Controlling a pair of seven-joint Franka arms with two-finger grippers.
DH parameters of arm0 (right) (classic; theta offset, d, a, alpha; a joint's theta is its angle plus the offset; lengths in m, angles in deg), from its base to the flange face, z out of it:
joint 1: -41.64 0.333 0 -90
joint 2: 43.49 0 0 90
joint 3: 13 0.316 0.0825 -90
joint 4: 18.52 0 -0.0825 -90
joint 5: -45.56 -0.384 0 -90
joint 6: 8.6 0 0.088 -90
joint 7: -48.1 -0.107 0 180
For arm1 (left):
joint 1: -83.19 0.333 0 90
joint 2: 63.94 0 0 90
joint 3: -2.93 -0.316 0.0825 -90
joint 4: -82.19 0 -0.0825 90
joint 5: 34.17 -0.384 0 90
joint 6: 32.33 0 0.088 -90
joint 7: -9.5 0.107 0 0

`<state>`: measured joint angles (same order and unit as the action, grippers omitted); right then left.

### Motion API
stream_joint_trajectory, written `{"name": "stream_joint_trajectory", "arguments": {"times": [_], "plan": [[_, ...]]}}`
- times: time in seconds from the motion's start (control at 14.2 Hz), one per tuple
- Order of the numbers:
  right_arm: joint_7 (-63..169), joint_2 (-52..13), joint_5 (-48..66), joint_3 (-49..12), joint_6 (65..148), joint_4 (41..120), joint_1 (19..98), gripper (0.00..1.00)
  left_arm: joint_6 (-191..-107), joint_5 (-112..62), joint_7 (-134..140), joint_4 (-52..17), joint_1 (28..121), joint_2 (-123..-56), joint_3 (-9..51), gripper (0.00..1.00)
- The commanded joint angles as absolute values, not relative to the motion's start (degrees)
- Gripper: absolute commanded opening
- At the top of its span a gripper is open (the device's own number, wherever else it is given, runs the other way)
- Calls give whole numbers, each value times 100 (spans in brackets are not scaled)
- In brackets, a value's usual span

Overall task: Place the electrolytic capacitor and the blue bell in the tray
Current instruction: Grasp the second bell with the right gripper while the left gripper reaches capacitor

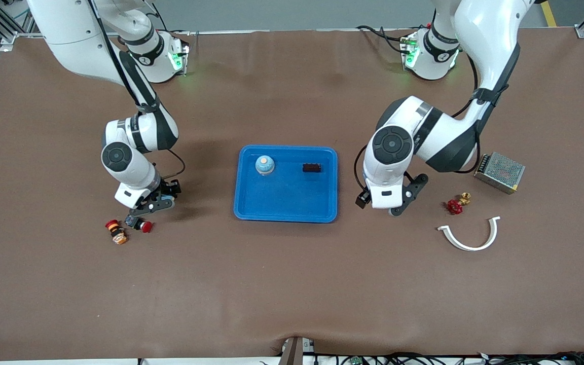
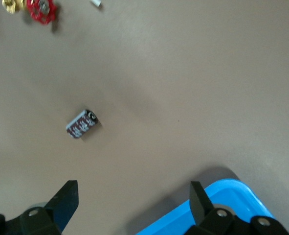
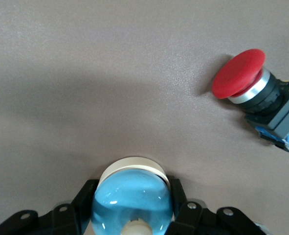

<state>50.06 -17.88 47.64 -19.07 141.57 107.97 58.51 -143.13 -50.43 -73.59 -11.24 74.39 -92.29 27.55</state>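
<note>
Right wrist view: right gripper (image 3: 132, 198) clamped on blue bell (image 3: 131, 208), near a red push button (image 3: 238, 73). Left gripper (image 2: 133, 187) moves, fingers apart, over bare table; electrolytic capacitor (image 2: 82, 124) lies outside tray (image 2: 232, 197)

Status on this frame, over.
Right gripper shut on blue bell, by red push button. Left gripper open, above table near electrolytic capacitor, beside tray. Nothing blocking.

You look down from high across the table (image 1: 292, 284), facing both bases. Your left wrist camera hovers high above bare tabletop, catching the tray (image 2: 232, 205) corner and red valve (image 2: 41, 11), both shared with your front view.
</note>
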Motion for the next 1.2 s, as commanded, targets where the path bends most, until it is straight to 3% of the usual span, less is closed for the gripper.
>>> {"name": "stream_joint_trajectory", "arguments": {"times": [0.0, 0.28, 0.63, 0.92, 1.13], "plan": [[4951, -1756, 4767, -1880, 14161, 10778, 5878, 42, -14201, -4858, -6402, -1282, 7581, -9022, 2789, 100], [4776, -1853, 4750, -1854, 13873, 10638, 6027, 42, -14281, -4841, -4275, -1221, 7940, -9005, 2789, 100], [3862, -1941, 4260, -1582, 12106, 9584, 6308, 42, -14499, -4823, -3033, -1308, 8467, -8838, 2937, 100], [2686, -1897, 3906, -1555, 12025, 9135, 6852, 42, -15781, -4841, -2665, -2440, 9749, -8408, 3885, 100], [1815, -1784, 3906, -1555, 12025, 8854, 7327, 42, -16038, -4894, -2479, -2766, 9928, -8424, 4019, 100]]}}
